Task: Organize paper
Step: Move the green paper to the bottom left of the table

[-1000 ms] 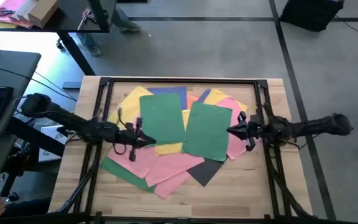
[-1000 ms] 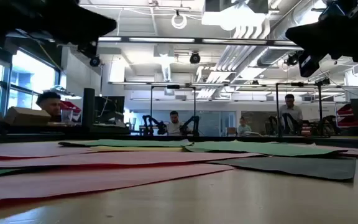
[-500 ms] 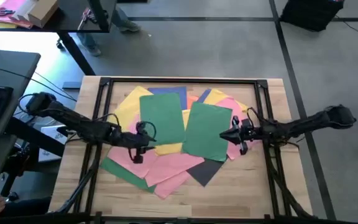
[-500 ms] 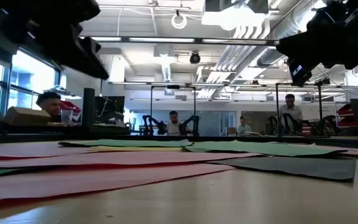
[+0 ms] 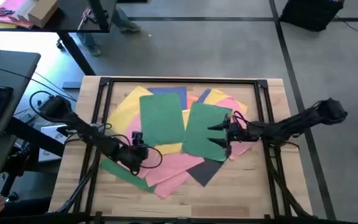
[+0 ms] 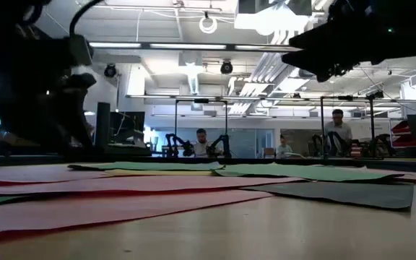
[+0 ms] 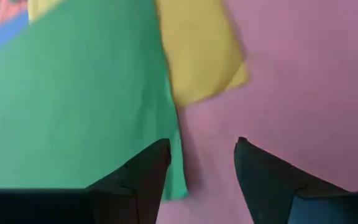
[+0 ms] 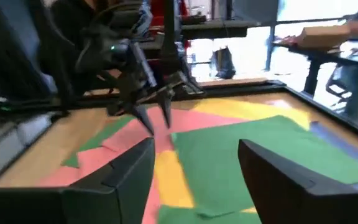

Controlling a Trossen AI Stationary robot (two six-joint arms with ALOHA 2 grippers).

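The paper (image 5: 173, 134) lies fanned in a loose overlapping heap across the middle of the bench (image 5: 266, 186), two green sheets on top. The left gripper (image 5: 137, 155) hangs low over the pink sheet (image 7: 303, 81) toward the heap's near-left part, fingers parted, just beside the corner of a green sheet (image 7: 73, 106). The right gripper (image 5: 219, 134) hovers above the right-hand green sheet (image 5: 205, 130), fingers spread and holding nothing.
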